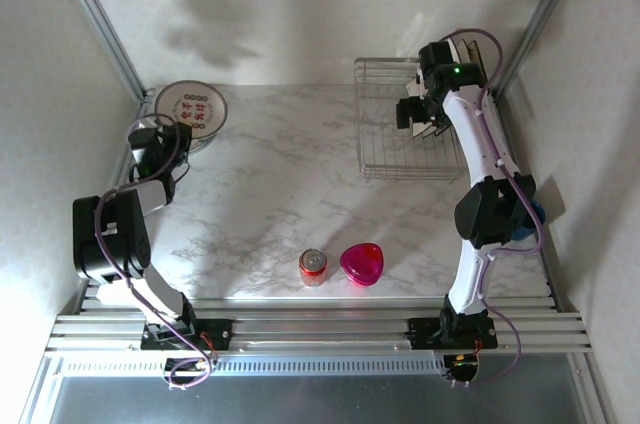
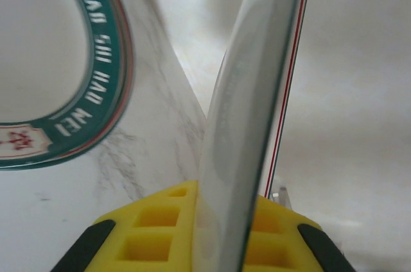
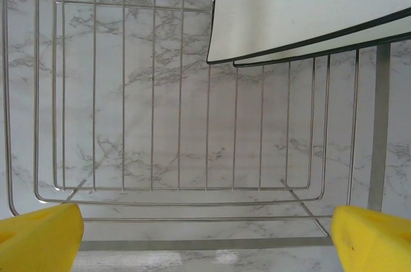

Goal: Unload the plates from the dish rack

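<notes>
Marble-patterned table (image 1: 280,174) with white walls around it carries the whole scene, and at its far right stands the dish rack (image 1: 390,144), a wide wire basket. From the right wrist camera the dish rack (image 3: 154,92) looks almost bare: two square plates (image 3: 308,9) lean together at one end, and through the rest of the grid the marble shows. The right gripper (image 3: 205,240) hangs above the basket with its yellow fingers (image 3: 38,240) spread wide and nothing between them; in the top view the right gripper (image 1: 415,112) is over the far right part of the rack. At the far left of the table lie the round plates (image 1: 192,107) with a greenish rim, stacked as it seems, and the left gripper (image 1: 150,139) is just beside them. In the left wrist view the left gripper (image 2: 218,233) is clenched on one plate (image 2: 250,92), held on its edge between the yellow pads (image 2: 154,233), with the green-rimmed round plates (image 2: 96,73) near it on the left. Near the front edge stand a red can (image 1: 313,266) and a pink heart dish (image 1: 362,264), which I take to be outside the job. I judge that the step in hand is to lay the held plate on the pile, while the right arm gets ready for a square one. The next move calls for tilting the plate flat over the pile before the fingers let go, and for the right fingers to come down around the rim of the nearer square plate without catching the wires.
</notes>
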